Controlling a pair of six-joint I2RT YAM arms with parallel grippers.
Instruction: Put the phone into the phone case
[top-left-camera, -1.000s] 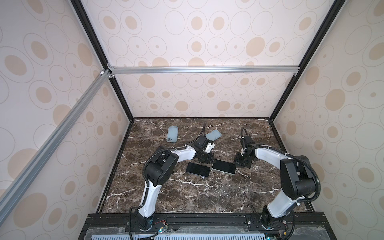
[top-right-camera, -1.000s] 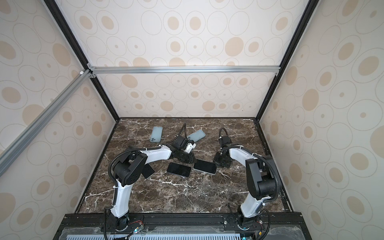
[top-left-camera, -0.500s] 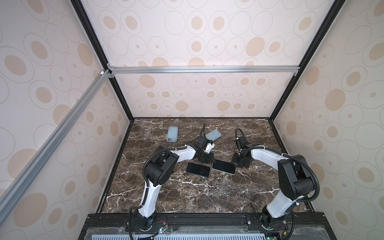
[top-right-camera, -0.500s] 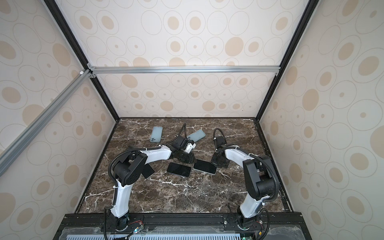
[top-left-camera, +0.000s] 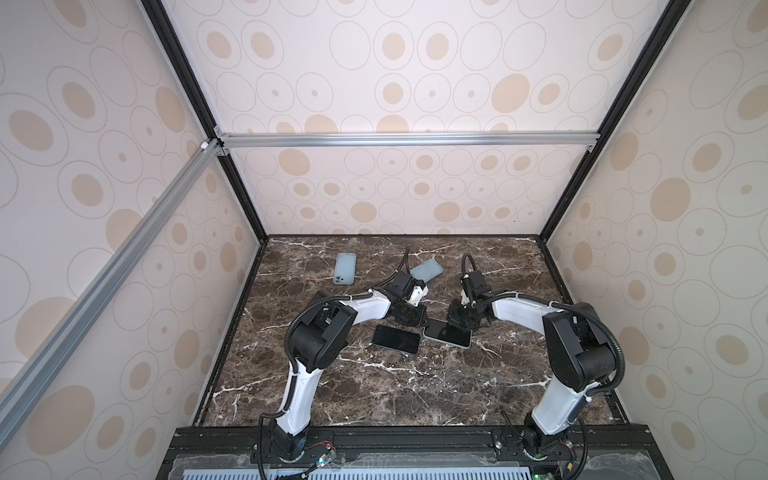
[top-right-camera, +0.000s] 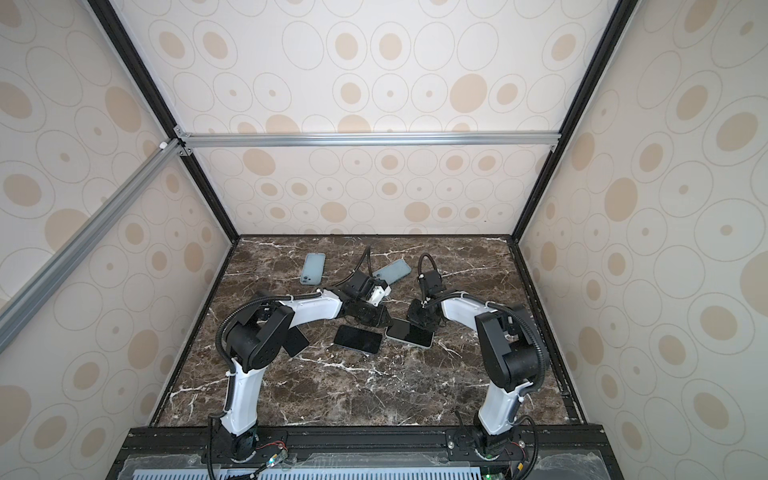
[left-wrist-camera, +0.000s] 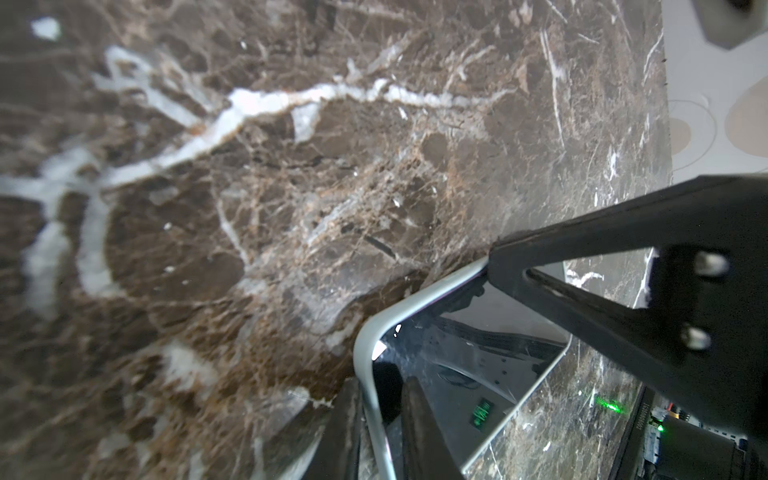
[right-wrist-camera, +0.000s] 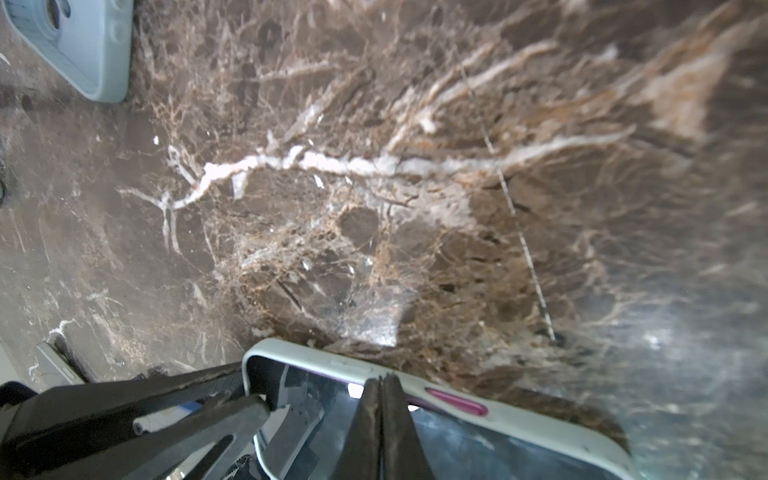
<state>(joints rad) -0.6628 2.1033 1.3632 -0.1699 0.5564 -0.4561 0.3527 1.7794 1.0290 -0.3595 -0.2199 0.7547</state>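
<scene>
1. The table (top-left-camera: 374, 386), dark veined marble, is carrying two phones, both lying screen up, just beside each other at mid-table.
2. Phones: one bare dark phone (top-left-camera: 395, 338) is lying alone. The other phone (right-wrist-camera: 478, 457) is sitting inside the phone case (right-wrist-camera: 523, 417), which has a pale rim and a pink side button. I cannot tell whether every edge is seated.
3. Pale cases: three in all. Besides the one in work, a rear left case (top-left-camera: 345, 269) and a rear right case (top-left-camera: 428, 269) are lying toward the back wall, apart from each other.
4. Grippers: two, both working at the cased phone.
5. The left gripper (left-wrist-camera: 380, 384) is standing with fingers narrowly apart, straddling the case rim at one corner, one finger outside and one over the screen. I cannot tell whether they are squeezing it.
6. The right gripper (right-wrist-camera: 383, 380) is holding nothing. Its fingers are pressing tightly together, and the tip is resting on the long rim, beside the pink button.
7. One dark flat slab (top-right-camera: 297, 341) is showing by the left arm's elbow in a top view; its kind is unclear.
</scene>
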